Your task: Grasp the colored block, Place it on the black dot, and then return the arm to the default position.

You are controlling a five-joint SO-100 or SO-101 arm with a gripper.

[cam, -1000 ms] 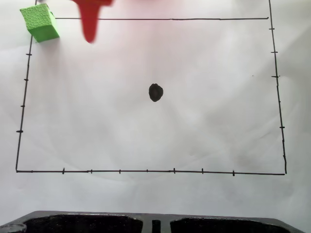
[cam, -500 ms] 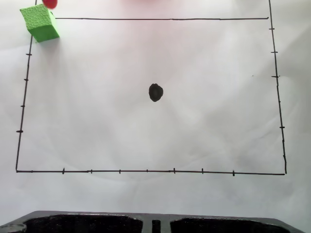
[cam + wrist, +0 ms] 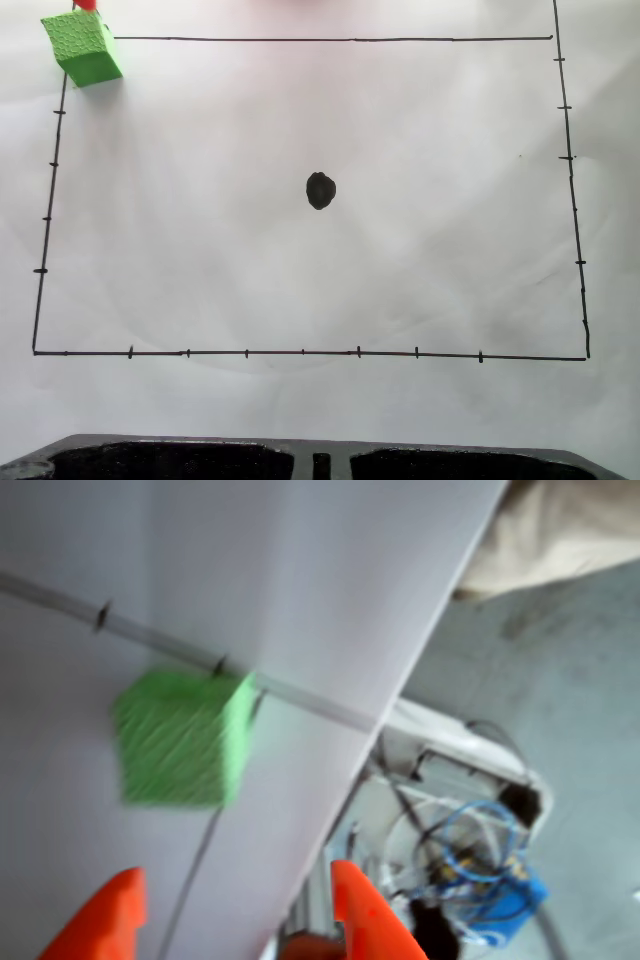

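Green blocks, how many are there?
1. The green block sits on the paper's top-left drawn corner in the fixed view; the wrist view shows the same block ahead of the open gripper.

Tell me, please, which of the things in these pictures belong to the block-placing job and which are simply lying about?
Belong to the job:
- green block, on the drawn frame's top-left corner in the fixed view
- black dot, bare, mid-paper
- gripper, open, short of the block

Lying about:
- white paper with its drawn border
- black tray at the fixed view's bottom edge
- blue wires beyond the paper's edge
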